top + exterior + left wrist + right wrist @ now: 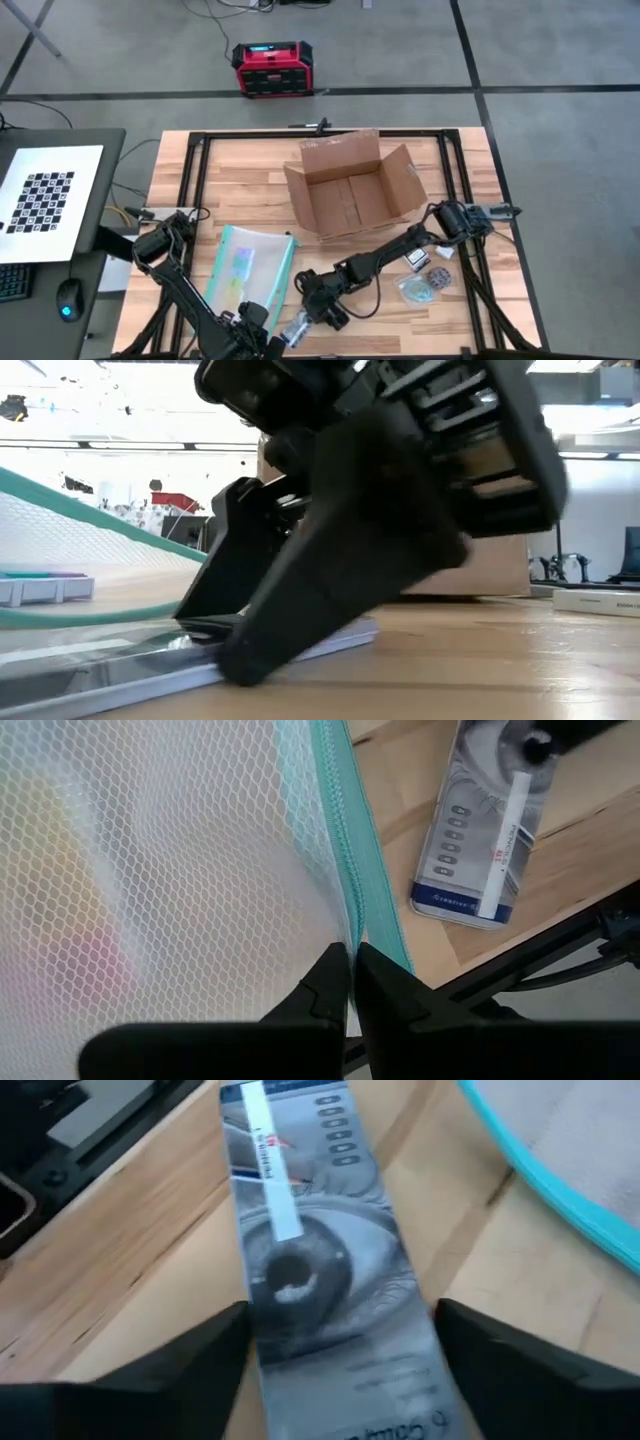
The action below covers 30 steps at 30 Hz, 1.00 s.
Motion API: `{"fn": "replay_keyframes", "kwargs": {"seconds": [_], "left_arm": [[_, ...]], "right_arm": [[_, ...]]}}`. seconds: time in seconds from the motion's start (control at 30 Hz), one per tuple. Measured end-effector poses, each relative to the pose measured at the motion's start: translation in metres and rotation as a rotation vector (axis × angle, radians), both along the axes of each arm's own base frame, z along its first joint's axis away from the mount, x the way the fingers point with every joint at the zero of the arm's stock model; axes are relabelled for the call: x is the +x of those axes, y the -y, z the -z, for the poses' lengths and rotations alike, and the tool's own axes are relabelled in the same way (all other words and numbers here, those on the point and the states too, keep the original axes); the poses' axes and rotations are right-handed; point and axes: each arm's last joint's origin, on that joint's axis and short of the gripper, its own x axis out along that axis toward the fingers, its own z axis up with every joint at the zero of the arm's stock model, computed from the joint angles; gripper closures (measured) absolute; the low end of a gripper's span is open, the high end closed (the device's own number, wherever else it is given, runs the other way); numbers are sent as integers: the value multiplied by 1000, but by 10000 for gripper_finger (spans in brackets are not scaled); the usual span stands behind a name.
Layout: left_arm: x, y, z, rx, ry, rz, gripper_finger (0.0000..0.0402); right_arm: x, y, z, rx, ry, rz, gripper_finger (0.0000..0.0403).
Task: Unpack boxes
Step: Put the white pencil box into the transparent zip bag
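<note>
Box [352,190] well beyond both jaws

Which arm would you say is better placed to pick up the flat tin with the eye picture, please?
Right. Its open hand straddles the tin on the table, while the left hand is shut on the pouch's teal edge.

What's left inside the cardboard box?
From the high view, the cardboard box stands open and its visible floor looks bare brown cardboard. The strip of floor against its near wall is hidden by that wall, so a small flat item could be missed.
</note>
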Motion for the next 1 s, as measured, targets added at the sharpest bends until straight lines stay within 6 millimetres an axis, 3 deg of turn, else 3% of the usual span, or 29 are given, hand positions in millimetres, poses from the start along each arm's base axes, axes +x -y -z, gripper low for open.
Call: {"fn": "replay_keyframes", "kwargs": {"seconds": [0.1,0.23,0.57,0.77,1.0], "left_arm": [[0,0,0,-4,2,0,402],[0,0,0,-5,4,0,402],[0,1,0,-7,6,3,402],[1,1,0,-12,10,3,402],[7,3,-1,-7,96,9,402]], "right_arm": [[0,4,2,7,-33,34,176],[-2,9,-4,14,-68,72,176],[-7,32,-43,37,-95,127,176],[3,46,-42,77,-67,193,176],[20,41,-44,186,107,260,176]]}}
